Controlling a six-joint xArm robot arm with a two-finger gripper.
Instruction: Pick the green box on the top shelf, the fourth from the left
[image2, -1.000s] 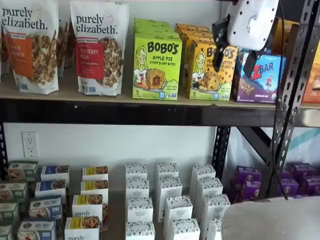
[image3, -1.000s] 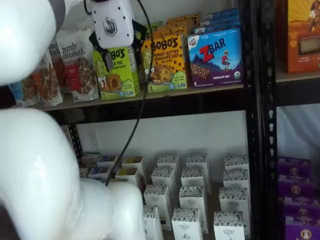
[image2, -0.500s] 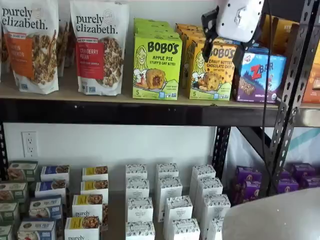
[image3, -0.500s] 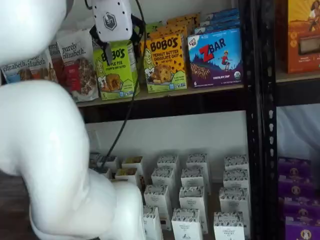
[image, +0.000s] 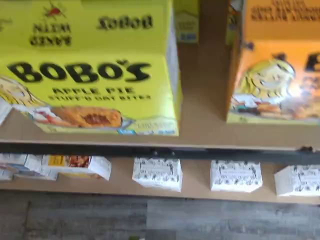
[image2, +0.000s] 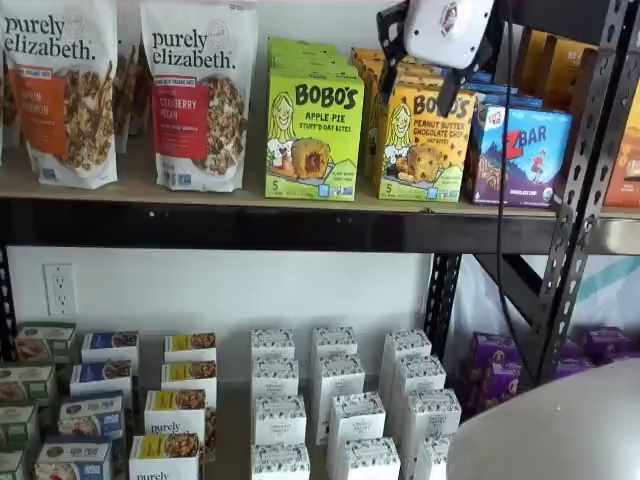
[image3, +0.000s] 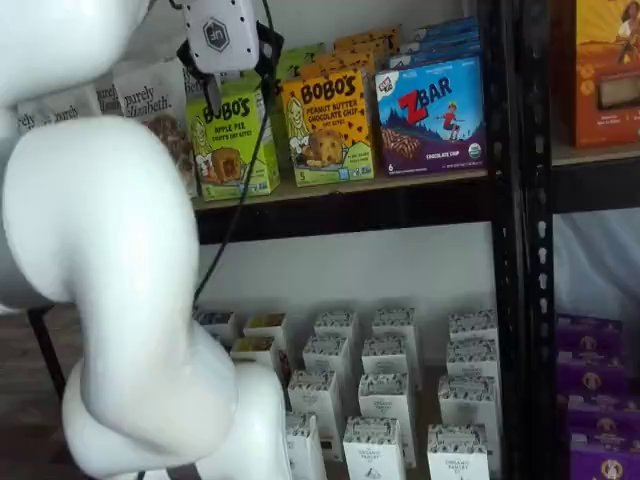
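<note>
Wrist view looks onto the green box (image: 90, 70), its "BOBO'S APPLE PIE" front and lime top filling much of the picture, standing on the tan board of the top shelf (image: 200, 125) with an orange Bobo's carton (image: 275, 75) beside it across a bare gap.

Both shelf views show the same green box (image2: 314, 133) upright at the middle of the top shelf (image2: 300, 225), just beside the orange carton (image2: 425, 135), with a blue ZBar box (image2: 520, 150) further right and granola bags (image2: 198, 95) to its left.

The claw (image2: 425, 72) sits at the upper edge of the frame, its white body in front of the orange carton; in a shelf view it hangs over the green box's upper left corner (image3: 213, 85). Only dark fingers show side-on, so I cannot tell how far apart they stand, and nothing is seen held.
</note>
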